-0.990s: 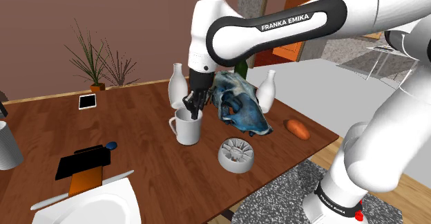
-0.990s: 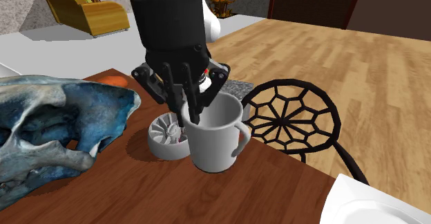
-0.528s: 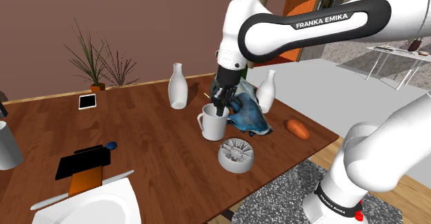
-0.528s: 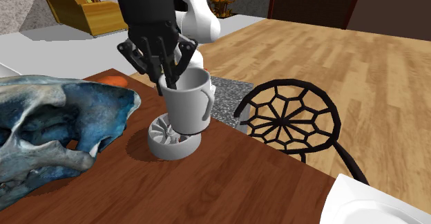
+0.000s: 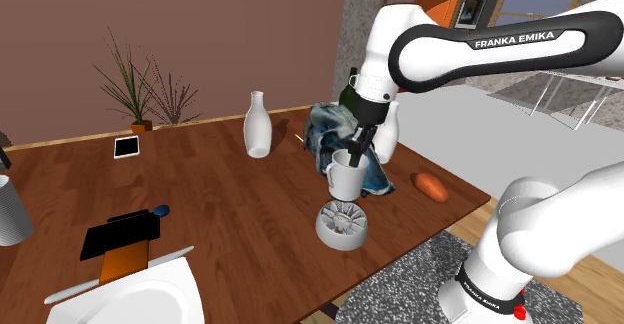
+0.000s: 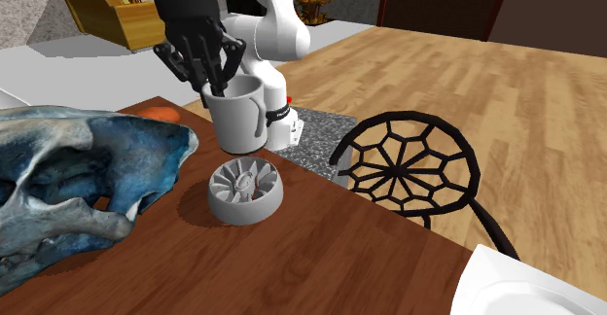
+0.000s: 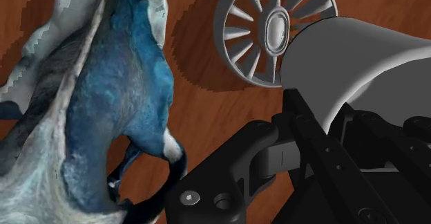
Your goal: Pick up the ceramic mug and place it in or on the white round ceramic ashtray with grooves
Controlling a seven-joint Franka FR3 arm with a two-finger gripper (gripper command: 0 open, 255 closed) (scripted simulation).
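A plain white mug [image 5: 346, 178] [image 6: 238, 117] [image 7: 352, 65] hangs in the air, its rim clasped by my black gripper [image 5: 357, 154] [image 6: 209, 78] [image 7: 314, 129], which is shut on its wall. Below it on the brown wooden table [image 5: 230, 212] sits a grey-white round ashtray with radial grooves [image 5: 341, 223] [image 6: 246, 188] [image 7: 257, 29]. In the shoulder view the mug floats just above the ashtray. In the second exterior view it hangs above the ashtray and a little toward that view's left.
A blue-and-white animal skull [image 5: 345, 152] [image 6: 78, 182] [image 7: 103, 91] lies close beside the ashtray. Two white bottles [image 5: 257, 124] [image 5: 387, 130], an orange lump [image 5: 431, 185], a white plate [image 5: 140, 297], a black-and-orange device [image 5: 122, 240] share the table. A black wire chair [image 6: 413, 167] stands at the edge.
The gripper lifted the mug off the table and carried it toward the shoulder view's right, from beside the bottle to above the ashtray. The grip stayed shut throughout.
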